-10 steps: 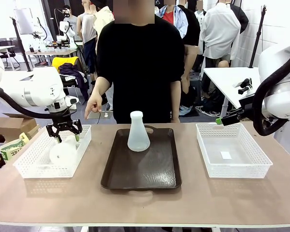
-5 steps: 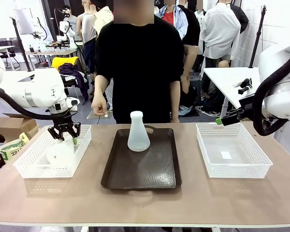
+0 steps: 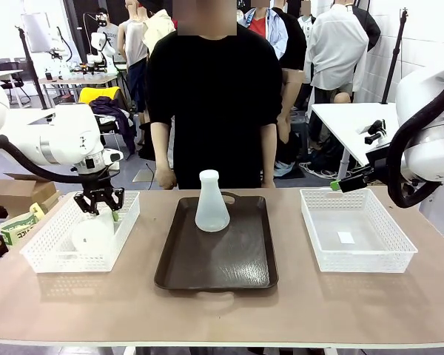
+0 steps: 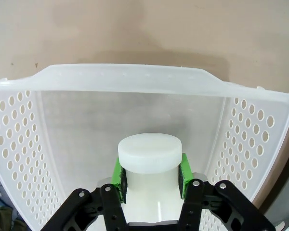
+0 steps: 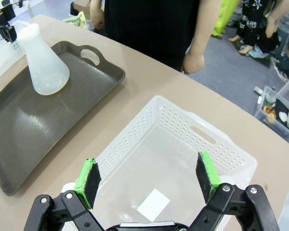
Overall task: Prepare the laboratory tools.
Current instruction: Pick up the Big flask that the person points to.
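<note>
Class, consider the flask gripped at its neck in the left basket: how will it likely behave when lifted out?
The flask looks empty and thin-walled, so it is probably light. The left pincer clamps only the narrow neck, so the wide base may swing. Its smooth plastic could slip, though the lip above the green pads should catch.

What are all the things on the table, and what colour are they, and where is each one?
Flask on the tray: one, whitish, upright at the tray's far end.
Flask in the left basket: one, whitish, neck gripped between green pads.
Tray: one, dark brown, table middle.
Left basket: one, white, holds a flask.
Right basket: one, white, holds a small white slip.
Table: one, tan.
Person: one, black shirt, far side.
Left pincer: black, shut on the basket flask's neck.
Right pincer: black, open above the right basket.
</note>
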`<state>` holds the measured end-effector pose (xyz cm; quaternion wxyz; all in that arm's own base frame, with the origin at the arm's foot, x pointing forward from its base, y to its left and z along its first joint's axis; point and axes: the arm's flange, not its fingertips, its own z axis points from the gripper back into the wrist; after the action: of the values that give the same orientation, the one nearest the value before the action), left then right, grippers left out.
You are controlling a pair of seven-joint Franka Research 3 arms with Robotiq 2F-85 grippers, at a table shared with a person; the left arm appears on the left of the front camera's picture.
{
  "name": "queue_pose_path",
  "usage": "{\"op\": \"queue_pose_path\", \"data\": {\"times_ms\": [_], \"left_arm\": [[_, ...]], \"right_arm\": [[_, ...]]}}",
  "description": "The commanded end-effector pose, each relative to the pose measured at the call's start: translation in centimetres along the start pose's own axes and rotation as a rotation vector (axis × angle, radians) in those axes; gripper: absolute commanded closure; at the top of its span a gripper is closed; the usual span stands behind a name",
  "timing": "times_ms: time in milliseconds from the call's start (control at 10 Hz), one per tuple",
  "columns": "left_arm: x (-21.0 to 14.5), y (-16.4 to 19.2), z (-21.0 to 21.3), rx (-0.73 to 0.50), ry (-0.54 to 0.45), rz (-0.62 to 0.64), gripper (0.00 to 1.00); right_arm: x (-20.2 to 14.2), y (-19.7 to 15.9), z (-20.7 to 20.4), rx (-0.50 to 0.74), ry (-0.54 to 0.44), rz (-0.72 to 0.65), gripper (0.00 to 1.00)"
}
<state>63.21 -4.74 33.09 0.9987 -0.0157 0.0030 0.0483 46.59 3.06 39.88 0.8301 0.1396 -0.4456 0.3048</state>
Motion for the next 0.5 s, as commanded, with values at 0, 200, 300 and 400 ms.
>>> {"op": "queue_pose_path", "data": {"times_ms": [0, 200, 300, 400], "left_arm": [[0.01, -0.07, 0.02, 0.000, -0.002, -0.008, 1.00], [0.01, -0.07, 0.02, 0.000, -0.002, -0.008, 1.00], [0.01, -0.07, 0.02, 0.000, -0.002, -0.008, 1.00], [0.01, -0.07, 0.02, 0.000, -0.002, -0.008, 1.00]], "right_arm": [[-0.09, -0.03, 0.05, -0.001, 0.001, -0.002, 0.00], [-0.09, -0.03, 0.05, -0.001, 0.001, -0.002, 0.00], [-0.09, -0.03, 0.05, -0.001, 0.001, -0.002, 0.00], [-0.09, -0.03, 0.05, -0.001, 0.001, -0.002, 0.00]]}}
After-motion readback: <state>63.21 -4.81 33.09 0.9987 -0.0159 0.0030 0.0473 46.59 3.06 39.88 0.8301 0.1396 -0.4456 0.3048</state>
